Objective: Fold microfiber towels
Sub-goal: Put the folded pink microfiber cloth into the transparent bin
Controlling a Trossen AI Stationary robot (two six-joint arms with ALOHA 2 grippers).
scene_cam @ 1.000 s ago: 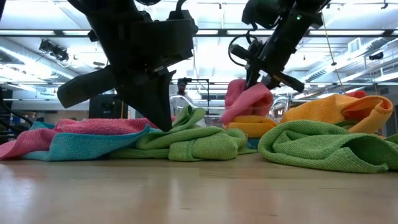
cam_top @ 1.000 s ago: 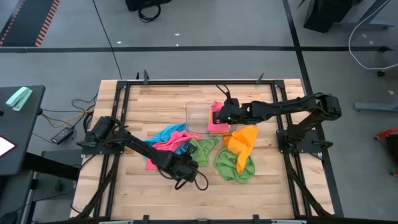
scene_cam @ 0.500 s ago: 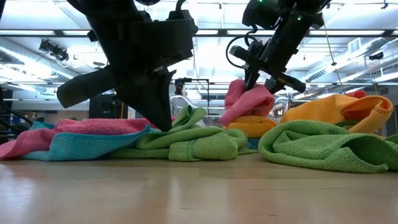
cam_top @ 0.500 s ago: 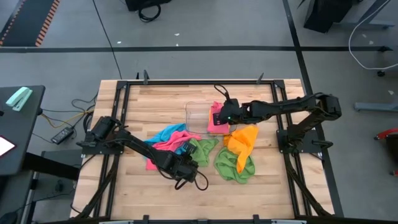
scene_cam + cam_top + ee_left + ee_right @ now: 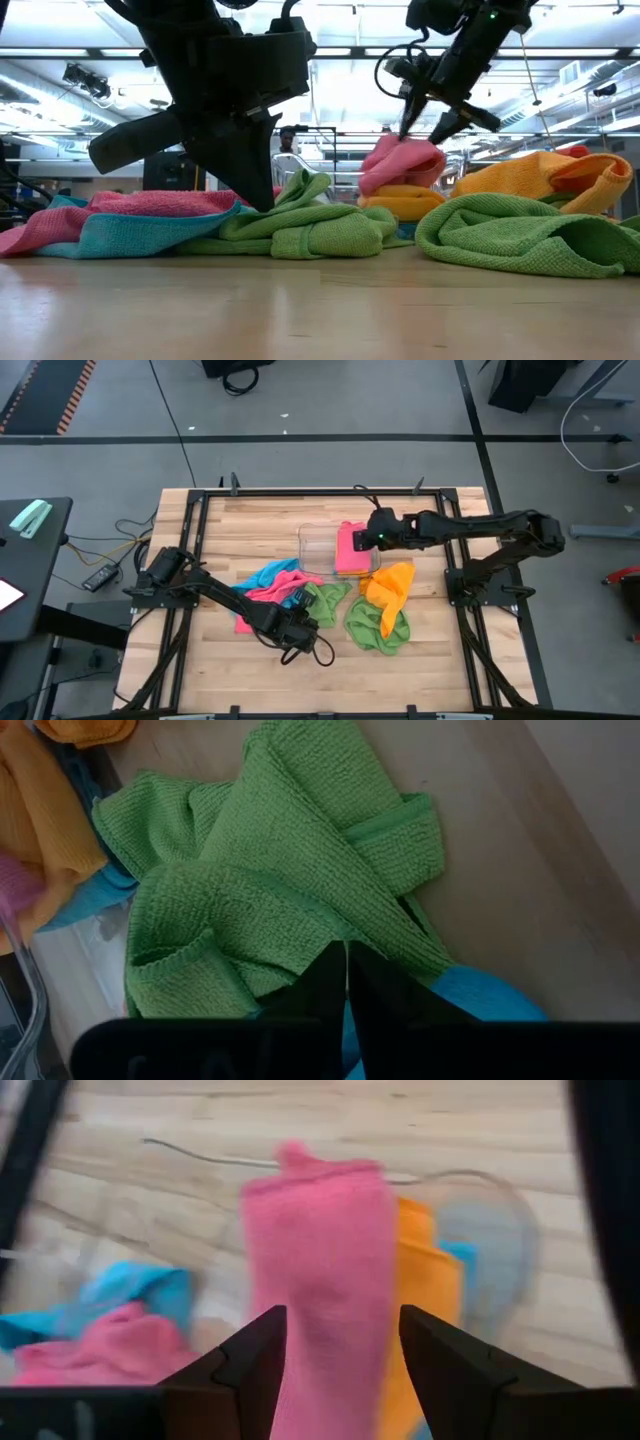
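Wooden surface (image 5: 250, 520): carries a scatter of microfiber towels and one clear tray (image 5: 316, 546).

Towel count, left to right in the high view:
- One blue towel (image 5: 262, 576), crumpled, at the left of the heap.
- One pink towel (image 5: 272, 592), crumpled, overlapping the blue one.
- Two green towels: a smaller one (image 5: 327, 598) beside the pink and blue pair, and a larger bunched one (image 5: 377, 626) lying nearer the front edge.
- One folded pink towel (image 5: 351, 549), lying in the tray on top of a stack.
- One loose orange towel (image 5: 391, 585), just beside the tray.

Stack in the tray: the right wrist view shows an orange layer (image 5: 432, 1305) and a sliver of blue under the folded pink towel. The number of towels in that stack cannot be told.

Left pincer (image 5: 296, 628): down at the front of the heap, against the smaller green towel (image 5: 270, 890). In the left wrist view its two dark fingers (image 5: 320, 990) stand pressed together, clenched. Whether any cloth is pinched between the tips cannot be made out; the tips hide the spot.

Right pincer (image 5: 371, 537): above the tray, over the folded pink towel (image 5: 402, 162). Its fingers (image 5: 440, 1355) stand apart, released, still at the cloth, holding nothing.

The tray's walls are hard to trace in the low view; the green towels (image 5: 300, 228) screen its base.
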